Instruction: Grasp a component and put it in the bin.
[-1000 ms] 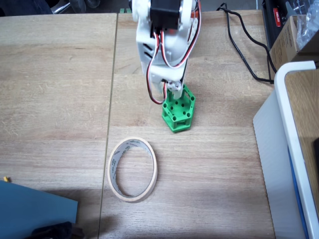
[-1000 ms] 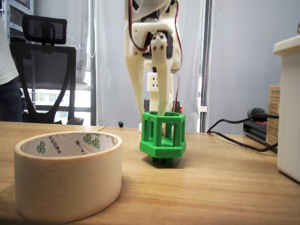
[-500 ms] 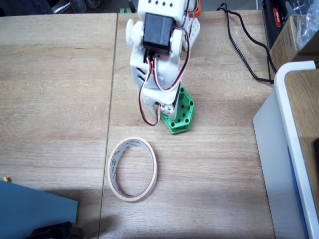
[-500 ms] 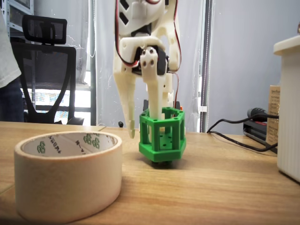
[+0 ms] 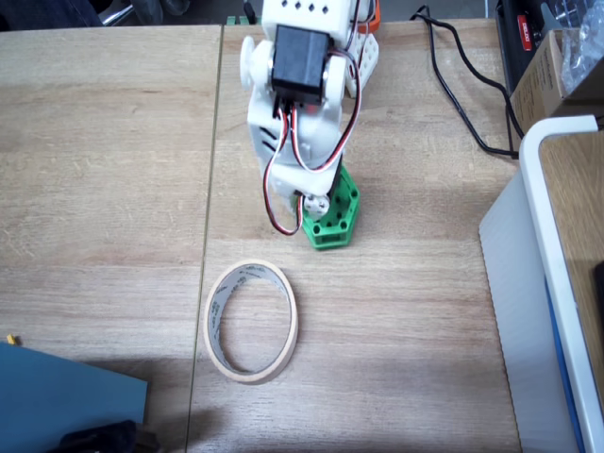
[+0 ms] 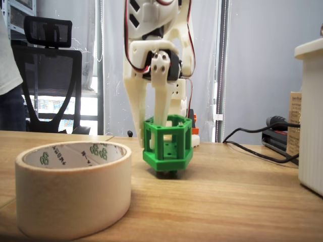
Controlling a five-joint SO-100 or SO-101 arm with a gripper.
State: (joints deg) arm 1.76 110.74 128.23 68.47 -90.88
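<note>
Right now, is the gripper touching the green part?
Touching. In a fixed view from the side, the gripper has one finger outside the green part and one inside, both against its wall.

Green printed logo marks repeat along the inner wall of the tape ring [image 6: 75, 154], left of the gripper [image 6: 150, 132]; their lettering is illegible.

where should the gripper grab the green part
By its side wall, from above: the green part stands upright on the table, open at the top, so one finger can drop inside while the other closes on the outside, as the gripper appears placed.
</note>
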